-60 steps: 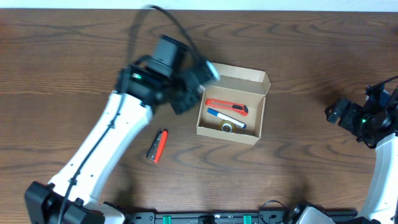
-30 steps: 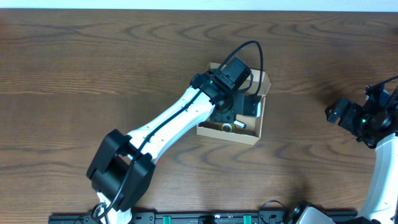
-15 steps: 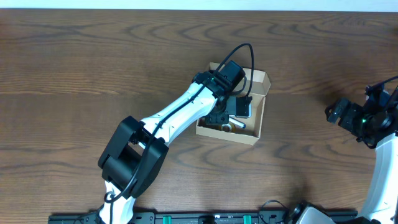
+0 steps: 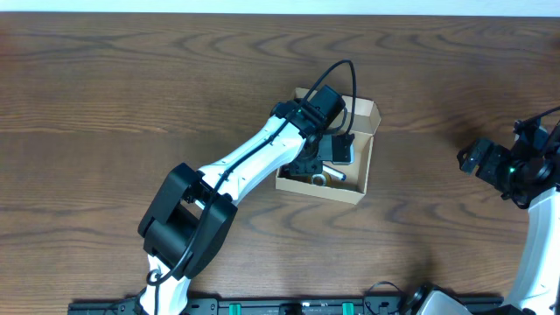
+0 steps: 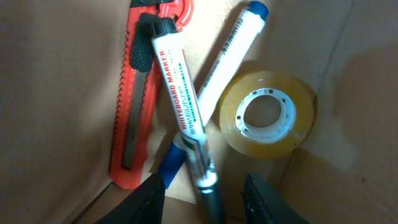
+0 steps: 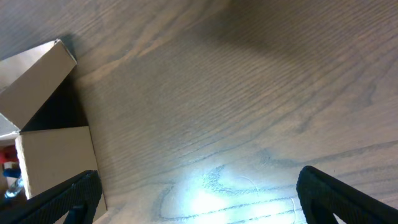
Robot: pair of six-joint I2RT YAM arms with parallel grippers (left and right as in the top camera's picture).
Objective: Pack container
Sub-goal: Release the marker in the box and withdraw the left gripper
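Where the left gripper (image 5: 204, 184) hangs: inside the small tan cardboard box (image 4: 343, 192)
Its jaws: parted around a white whiteboard marker (image 5: 180, 106) (touching neither finger)
Other arm: right gripper (image 6: 199, 177) spread wide, well apart

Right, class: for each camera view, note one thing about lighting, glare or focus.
Overhead: evenly lit and sharp across the table. Left wrist: the whiteboard marker print is legible, but the left gripper fingers are dark and soft. Right wrist: bright glare patch on the table, deep shadow under the container flap.
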